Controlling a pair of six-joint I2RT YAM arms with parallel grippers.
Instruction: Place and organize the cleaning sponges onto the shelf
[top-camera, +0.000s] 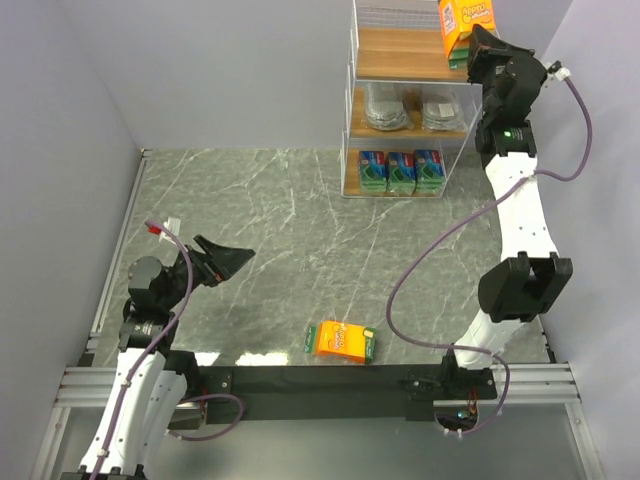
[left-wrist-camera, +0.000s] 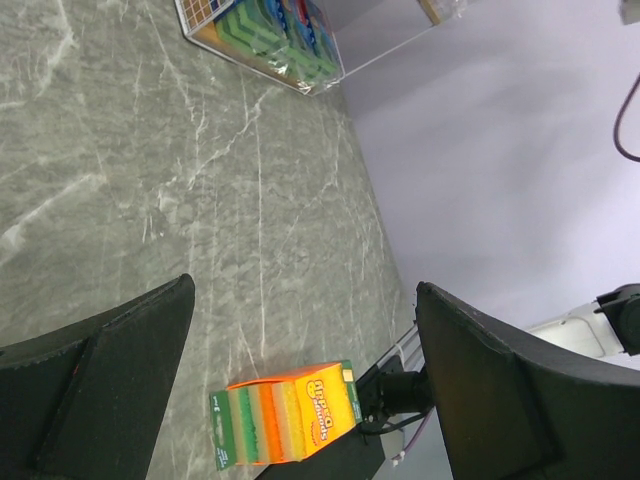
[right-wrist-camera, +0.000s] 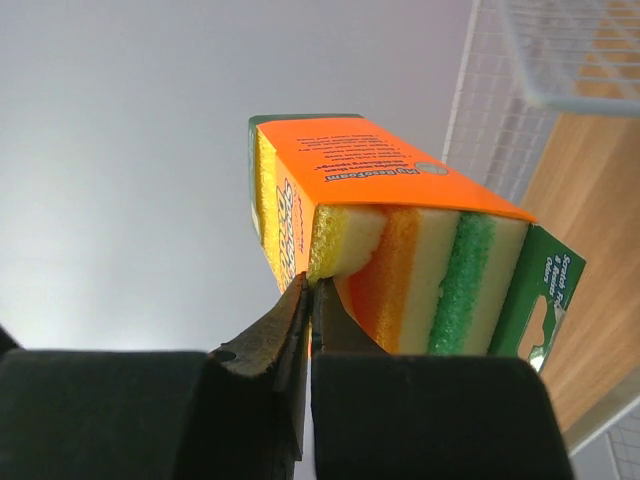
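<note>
Done: three blue-and-green packs (top-camera: 400, 172) on the shelf's (top-camera: 400, 58) bottom tier, two silvery packs (top-camera: 410, 108) on the middle tier.
In progress: right hand (top-camera: 470, 48) pinches an orange pack (top-camera: 462, 18) at the top tier.
Remaining: second orange pack (top-camera: 342, 341) lies on the table (top-camera: 280, 220); left hand (top-camera: 232, 266) is spread and empty.

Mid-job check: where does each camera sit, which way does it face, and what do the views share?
Top external: above and behind the bases, looking down on the table and shelf; both arms show.
Left wrist: low over the table, facing the loose orange pack and the shelf's bottom tier; the open left claw frames it.
Right wrist: raised at the shelf, facing it past the held orange pack, which the shut right claw pinches.
Shared: top and left wrist show the loose orange pack; top and right wrist, the held one.
</note>
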